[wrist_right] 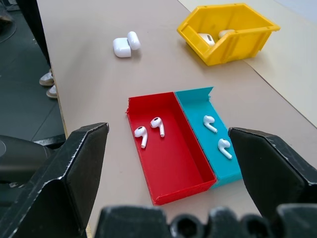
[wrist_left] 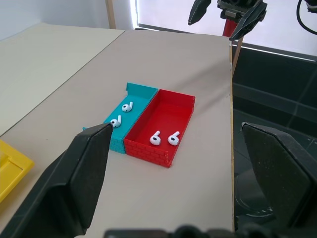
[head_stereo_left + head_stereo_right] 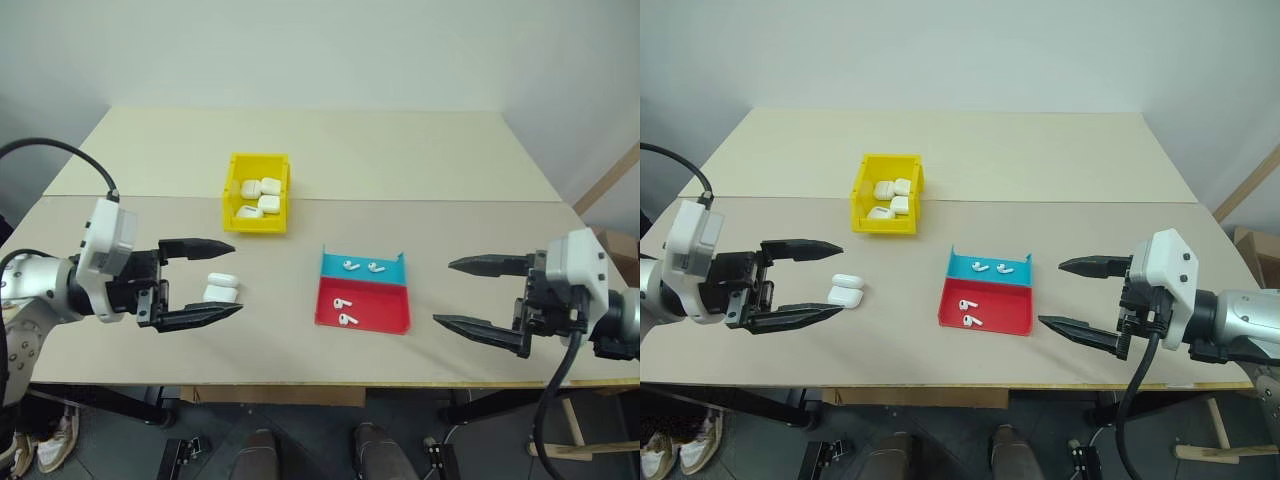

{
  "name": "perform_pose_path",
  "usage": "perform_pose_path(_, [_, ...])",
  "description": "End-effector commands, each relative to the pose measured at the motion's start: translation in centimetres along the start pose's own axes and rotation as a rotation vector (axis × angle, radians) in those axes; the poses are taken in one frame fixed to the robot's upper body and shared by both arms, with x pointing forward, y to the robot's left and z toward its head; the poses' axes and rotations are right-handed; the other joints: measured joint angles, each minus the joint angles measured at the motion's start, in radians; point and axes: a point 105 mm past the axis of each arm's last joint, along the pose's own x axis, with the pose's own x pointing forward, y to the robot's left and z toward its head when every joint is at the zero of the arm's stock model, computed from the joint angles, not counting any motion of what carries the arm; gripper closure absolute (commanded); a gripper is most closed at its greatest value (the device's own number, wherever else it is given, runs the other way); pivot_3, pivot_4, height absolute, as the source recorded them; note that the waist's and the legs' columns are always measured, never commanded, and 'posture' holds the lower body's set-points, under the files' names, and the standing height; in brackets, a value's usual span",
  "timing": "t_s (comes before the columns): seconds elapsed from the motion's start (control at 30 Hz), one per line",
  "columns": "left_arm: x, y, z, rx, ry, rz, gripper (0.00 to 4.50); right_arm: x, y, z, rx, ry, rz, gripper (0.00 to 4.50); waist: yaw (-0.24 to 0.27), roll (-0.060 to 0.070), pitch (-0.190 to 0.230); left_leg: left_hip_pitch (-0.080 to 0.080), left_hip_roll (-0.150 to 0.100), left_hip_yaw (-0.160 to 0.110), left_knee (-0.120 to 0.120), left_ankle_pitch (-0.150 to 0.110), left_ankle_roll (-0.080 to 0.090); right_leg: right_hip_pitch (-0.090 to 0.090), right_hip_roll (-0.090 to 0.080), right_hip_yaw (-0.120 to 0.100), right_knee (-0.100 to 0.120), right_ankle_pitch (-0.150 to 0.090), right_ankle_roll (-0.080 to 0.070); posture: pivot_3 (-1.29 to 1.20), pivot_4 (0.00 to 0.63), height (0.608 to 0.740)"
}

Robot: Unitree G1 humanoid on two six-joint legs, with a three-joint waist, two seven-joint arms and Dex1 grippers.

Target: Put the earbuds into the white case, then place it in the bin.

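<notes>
On the beige tabletop [image 3: 420, 160], the white case [image 3: 221, 290] lay open-lidded between the spread, empty left gripper [image 3: 236, 280] fingers, the earbuds [image 3: 345, 310] farther right, nearer the open right gripper [image 3: 442, 292].

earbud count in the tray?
4. Two earbuds lie side by side in the blue half of the tray, two in its red half. Any inside the cases would be hidden.

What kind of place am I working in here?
Probably a lab or test workspace, not a home: a plain beige table against a bare white wall, holding only sorted props, namely a yellow bin of cases, a red-and-blue tray of earbuds, and one open white case.
</notes>
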Motion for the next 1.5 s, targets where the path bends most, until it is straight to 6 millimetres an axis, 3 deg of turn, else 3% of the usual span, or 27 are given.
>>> perform_pose_path(0.03, [0.2, 0.2, 0.8, 0.030, 0.005, 0.014, 0.00, 0.1, 0.0, 0.6, -0.052, 0.002, 0.005, 0.03, 0.000, 0.000, 0.000, 0.000, 0.000, 0.000, 0.000, 0.000, 0.000, 0.000, 0.000, 0.000, 0.000, 0.000, 0.000, 0.00, 0.150, 0.740])
perform_pose_path(0.37, [0.1, 0.0, 1.0, 0.026, 0.019, -0.005, 0.00, 0.5, -0.5, 0.4, -0.058, -0.010, -0.005, 0.03, 0.000, 0.000, 0.000, 0.000, 0.000, 0.000, 0.000, 0.000, 0.000, 0.000, 0.000, 0.000, 0.000, 0.000, 0.000, 0.00, 0.150, 0.740])
perform_pose_path(0.57, [0.0, 0.7, 0.5, -0.023, 0.085, 0.085, 0.00, 0.8, -0.9, 0.7, -0.055, 0.008, -0.012, 0.03, -0.001, 0.000, 0.000, 0.000, 0.000, 0.000, 0.000, 0.000, 0.000, 0.000, 0.000, 0.000, 0.000, 0.000, 0.000, 0.00, 0.150, 0.740])
perform_pose_path(0.77, [0.5, 3.5, 1.3, -0.140, 0.221, 0.241, 0.00, 0.9, -1.2, 0.8, -0.065, 0.021, -0.043, 0.03, 0.009, -0.001, 0.000, -0.001, 0.000, -0.002, 0.001, 0.000, 0.000, 0.000, 0.000, -0.001, 0.000, -0.001, 0.003, 0.00, 0.150, 0.740])
perform_pose_path(1.03, [1.9, 8.9, 2.4, -0.255, 0.341, 0.609, 0.00, 1.1, -1.2, 0.3, -0.049, 0.049, -0.076, 0.03, 0.009, -0.002, 0.000, -0.002, -0.001, -0.002, 0.001, 0.000, 0.000, 0.000, 0.000, -0.001, 0.000, 0.000, 0.001, 0.00, 0.150, 0.740])
perform_pose_path(1.17, [2.0, 10.2, 3.0, -0.427, 0.350, 0.673, 0.00, 1.2, -1.2, 0.0, -0.043, 0.070, -0.078, 0.03, 0.008, -0.002, 0.000, -0.002, -0.002, -0.002, 0.001, 0.000, 0.000, -0.001, 0.000, -0.001, 0.000, 0.000, 0.001, 0.00, 0.150, 0.740])
perform_pose_path(1.23, [2.1, 10.7, 3.0, -0.413, 0.369, 0.732, 0.00, 1.2, -1.2, -0.1, -0.040, 0.079, -0.078, 0.03, 0.000, -0.002, 0.000, -0.002, -0.002, -0.003, 0.001, 0.000, 0.000, -0.001, 0.000, -0.001, 0.001, 0.000, 0.001, 0.00, 0.150, 0.740])
perform_pose_path(1.4, [2.5, 9.9, 1.2, -0.391, 0.622, 0.711, 0.00, 1.3, -1.4, -0.3, -0.022, 0.094, -0.073, 0.03, -0.001, -0.002, 0.000, -0.001, -0.002, -0.003, 0.001, 0.000, 0.000, -0.001, 0.000, 0.000, 0.003, 0.001, 0.001, 0.00, 0.150, 0.740])
perform_pose_path(1.5, [1.9, 10.3, -0.2, -0.510, 0.759, 0.730, 0.00, 1.3, -1.3, -0.4, -0.015, 0.104, -0.052, 0.03, 0.001, -0.003, 0.000, -0.001, -0.002, -0.003, 0.001, 0.000, 0.000, -0.001, -0.001, 0.000, 0.003, 0.000, 0.001, 0.00, 0.150, 0.740])
